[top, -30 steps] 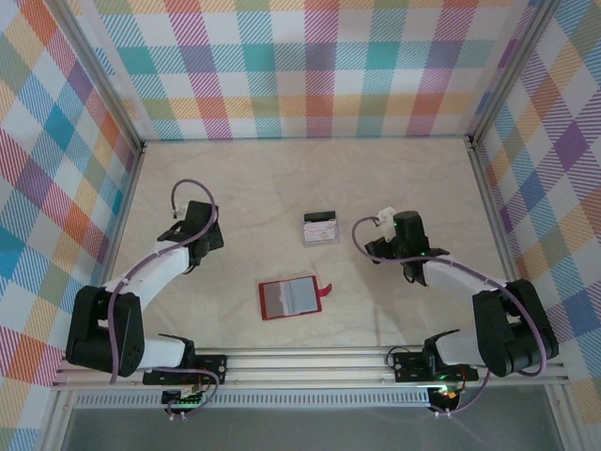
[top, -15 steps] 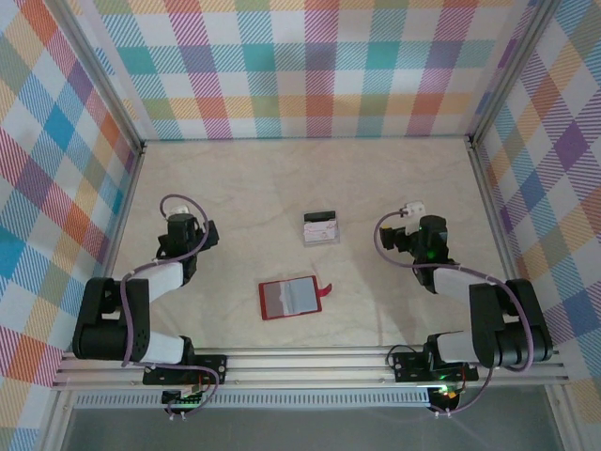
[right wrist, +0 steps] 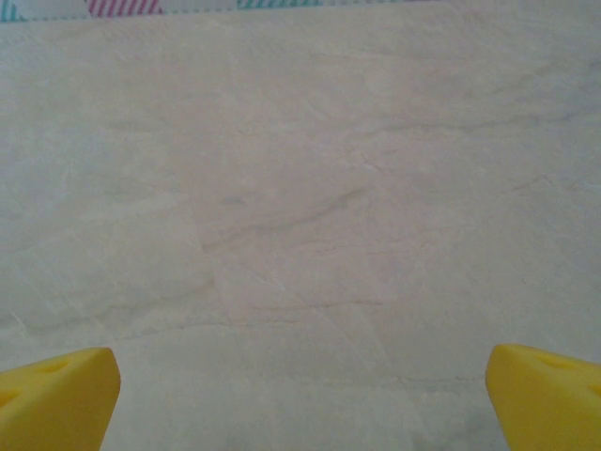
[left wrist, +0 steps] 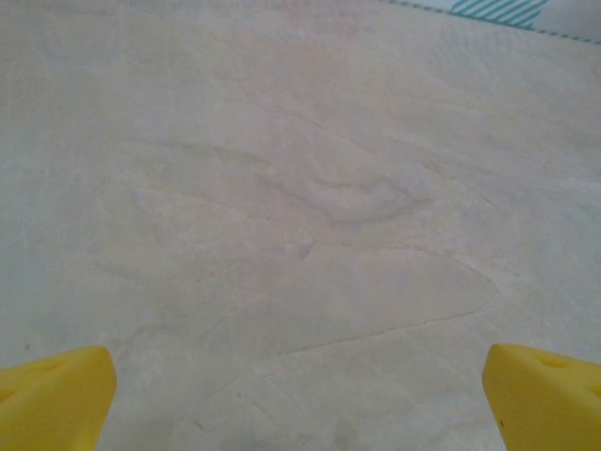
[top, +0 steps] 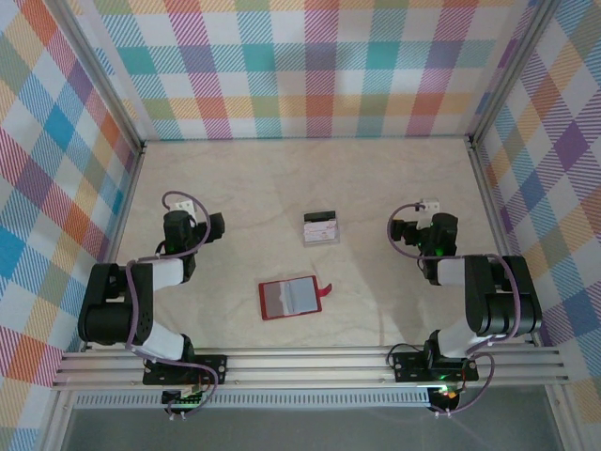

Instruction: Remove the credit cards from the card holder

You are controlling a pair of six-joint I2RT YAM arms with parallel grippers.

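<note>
The red card holder (top: 289, 297) lies flat near the middle of the table, its grey-white inside facing up and its snap tab pointing right. A small stack of pale credit cards (top: 320, 228) with a dark band along the far edge lies on the table behind it, apart from the holder. My left gripper (top: 192, 228) is folded back at the left, well away from both. My right gripper (top: 421, 231) is folded back at the right. In each wrist view the yellow fingertips (left wrist: 52, 395) (right wrist: 56, 393) stand wide apart over bare table. Both the left gripper (left wrist: 300, 404) and the right gripper (right wrist: 300, 399) are open, with nothing between their fingers.
Plaid walls with metal frame posts (top: 113, 103) enclose the beige table (top: 282, 178) on three sides. An aluminium rail (top: 310, 362) with the arm bases runs along the near edge.
Both grippers have moved slightly forward, the left gripper barely moving sideways and the right gripper moving right, away from the middle. The holder and cards have not moved.
</note>
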